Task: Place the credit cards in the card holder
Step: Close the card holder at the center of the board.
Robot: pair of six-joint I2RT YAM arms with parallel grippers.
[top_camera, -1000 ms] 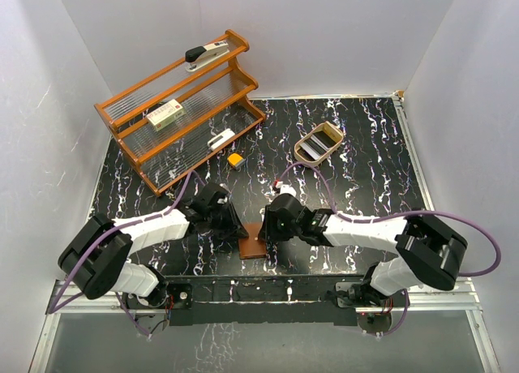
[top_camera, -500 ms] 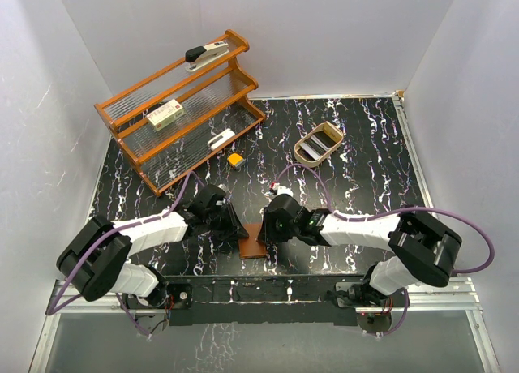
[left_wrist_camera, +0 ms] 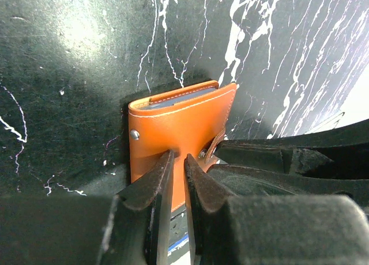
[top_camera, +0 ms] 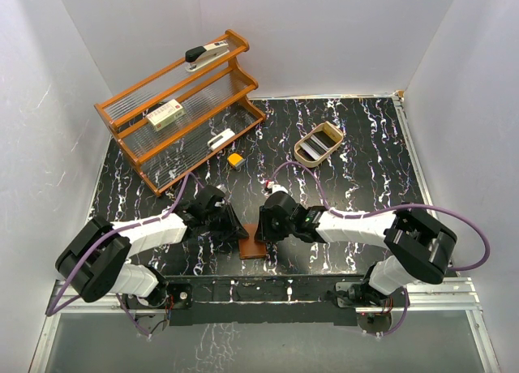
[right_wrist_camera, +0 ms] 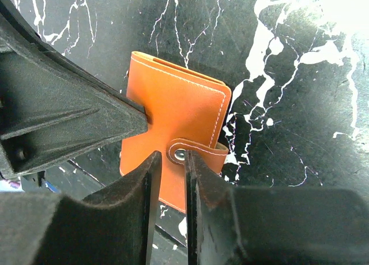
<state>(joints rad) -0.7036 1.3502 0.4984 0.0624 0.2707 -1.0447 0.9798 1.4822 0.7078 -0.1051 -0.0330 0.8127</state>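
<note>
The card holder (top_camera: 253,245) lies closed on the tabletop (top_camera: 365,178) near its front edge, between the two arms. The left tool (left_wrist_camera: 177,161) is nearly closed, with its jaws pressing on the top face of the leather cover. The right tool (right_wrist_camera: 170,158) stands at a narrow gap with the snap of the closing tab (right_wrist_camera: 199,152) between its fingertips. It has not gripped the tab yet. Pale flat pieces, probably the credit cards (top_camera: 318,144), sit in the wooden tray (top_camera: 298,154), well apart from the holder.

Probable step: unfasten the tab so the holder can open.

Hazards:
- Tab slips free. Cause: the jaws bear on the rounded metal snap rather than on leather.
- Holder drags or lifts with the pull. Cause: the left tool only presses on the cover's face.
- Holder stays shut. Cause: the right tool catches the cover together with the tab.
- Tools collide. Cause: both work just beside each other over one small item.
</note>
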